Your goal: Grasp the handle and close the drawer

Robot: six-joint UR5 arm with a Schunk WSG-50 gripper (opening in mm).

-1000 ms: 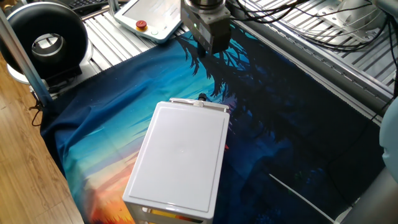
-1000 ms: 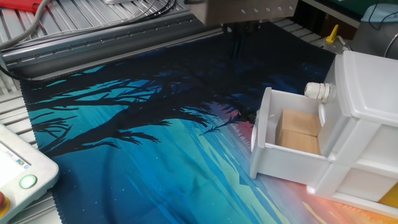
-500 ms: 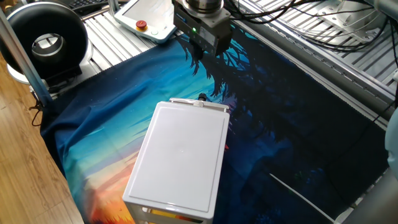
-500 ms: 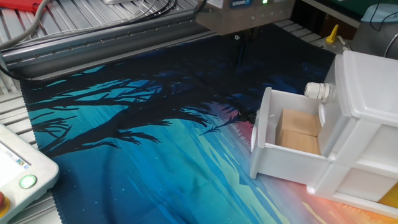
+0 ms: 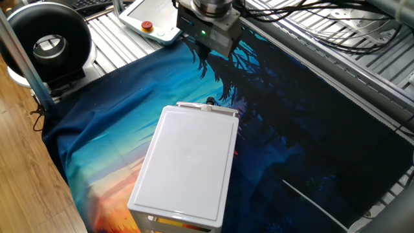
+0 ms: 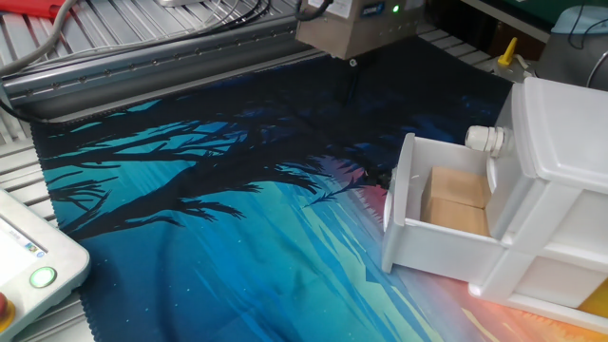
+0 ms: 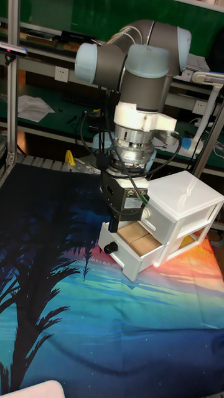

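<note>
The drawer [image 6: 446, 214] sat pulled open on the printed cloth [image 6: 209, 190], wooden block [image 6: 456, 201] inside, handle [image 6: 484, 139] sticking out the front. Gripper [image 7: 117, 229] hung just in front of it; couldn't tell if the fingers were spread or pressed together.

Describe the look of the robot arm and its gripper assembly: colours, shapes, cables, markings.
The arm has glossy silver-grey tubular links with pale blue joint caps. Below sits a white collar over a ribbed metallic cylinder, with black cables looping beside it. The gripper hangs from a dark boxy housing bearing a small green light; its fingers are hard to make out.
</note>
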